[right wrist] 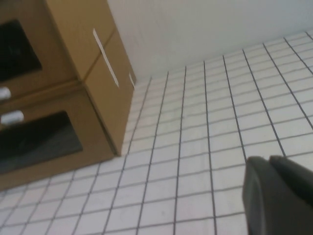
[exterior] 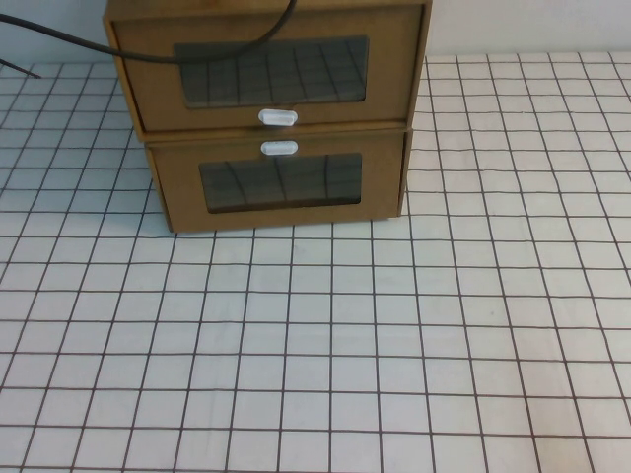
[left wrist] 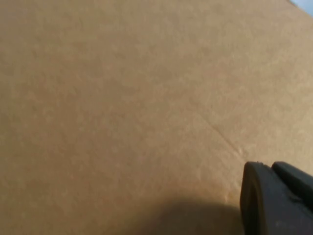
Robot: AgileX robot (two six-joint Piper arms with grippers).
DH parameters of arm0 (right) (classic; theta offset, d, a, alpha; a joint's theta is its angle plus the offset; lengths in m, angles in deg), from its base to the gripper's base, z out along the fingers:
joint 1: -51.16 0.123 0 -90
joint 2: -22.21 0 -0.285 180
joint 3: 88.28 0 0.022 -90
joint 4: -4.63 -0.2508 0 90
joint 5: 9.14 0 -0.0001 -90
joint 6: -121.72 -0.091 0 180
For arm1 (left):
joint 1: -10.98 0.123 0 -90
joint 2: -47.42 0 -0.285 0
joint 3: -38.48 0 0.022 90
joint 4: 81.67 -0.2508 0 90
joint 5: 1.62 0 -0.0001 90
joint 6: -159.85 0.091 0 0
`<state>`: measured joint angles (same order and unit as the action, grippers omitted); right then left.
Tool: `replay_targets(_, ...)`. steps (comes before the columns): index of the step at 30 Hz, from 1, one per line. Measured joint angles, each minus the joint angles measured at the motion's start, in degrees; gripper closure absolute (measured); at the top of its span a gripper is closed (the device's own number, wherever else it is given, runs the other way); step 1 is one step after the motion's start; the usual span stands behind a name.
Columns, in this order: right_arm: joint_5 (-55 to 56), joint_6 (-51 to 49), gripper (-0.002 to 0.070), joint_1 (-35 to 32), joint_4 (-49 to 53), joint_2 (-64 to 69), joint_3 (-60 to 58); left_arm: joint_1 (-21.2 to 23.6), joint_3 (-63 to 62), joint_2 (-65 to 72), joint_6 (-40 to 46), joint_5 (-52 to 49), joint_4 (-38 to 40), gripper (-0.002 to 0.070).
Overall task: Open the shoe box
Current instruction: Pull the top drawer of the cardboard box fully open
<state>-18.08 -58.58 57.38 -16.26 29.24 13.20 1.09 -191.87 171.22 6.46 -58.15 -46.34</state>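
Two brown cardboard shoe boxes are stacked at the back of the table, the upper box (exterior: pixel 394 69) on the lower box (exterior: pixel 380 182). Each has a dark window and a white handle: upper handle (exterior: pixel 277 117), lower handle (exterior: pixel 279 148). Both fronts look closed. Neither gripper shows in the high view. In the left wrist view, my left gripper (left wrist: pixel 270 165) is shut, close against a plain cardboard surface (left wrist: pixel 122 98) that fills the view. My right gripper (right wrist: pixel 268 159) is shut and holds nothing, hanging over the tablecloth to the right of the boxes (right wrist: pixel 105 98).
A white tablecloth with a dark grid (exterior: pixel 345 345) covers the table in front of and beside the boxes. A black cable (exterior: pixel 148 54) runs across the front of the upper box. A white wall (right wrist: pixel 205 29) stands behind.
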Motion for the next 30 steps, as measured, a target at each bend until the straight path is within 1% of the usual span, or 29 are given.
replay_targets(6,3.65,0.00,0.0689,0.00,-4.39,0.00,0.00,0.00,0.00,0.21,-0.13,-1.74,0.00,0.0677)
replay_targets(11,4.18,0.00,0.0689,0.00,-14.46,0.00,0.00,0.00,-0.21,0.21,-0.13,-2.43,0.00,0.0677)
replay_targets(13,1.63,0.00,0.0689,0.00,-17.76,0.00,1.04,0.00,-0.33,0.21,-0.13,-2.73,0.00,0.0677)
replay_targets(16,-5.88,0.00,0.0689,0.00,-18.80,3.09,6.21,0.00,-0.42,0.21,-0.13,-3.02,0.00,0.0677)
replay_targets(21,-21.68,0.30,0.0689,0.00,-13.80,17.03,18.72,-0.03,-0.44,0.21,-0.25,-3.12,0.00,0.0677)
replay_targets(23,-26.25,2.52,0.0689,0.00,-11.68,23.80,23.69,-0.03,-0.44,0.21,-0.25,-3.12,0.00,0.0677)
replay_targets(30,-33.71,16.06,0.0689,0.00,-12.14,44.74,36.78,-0.03,-0.44,0.21,-0.25,-2.86,0.00,0.0677)
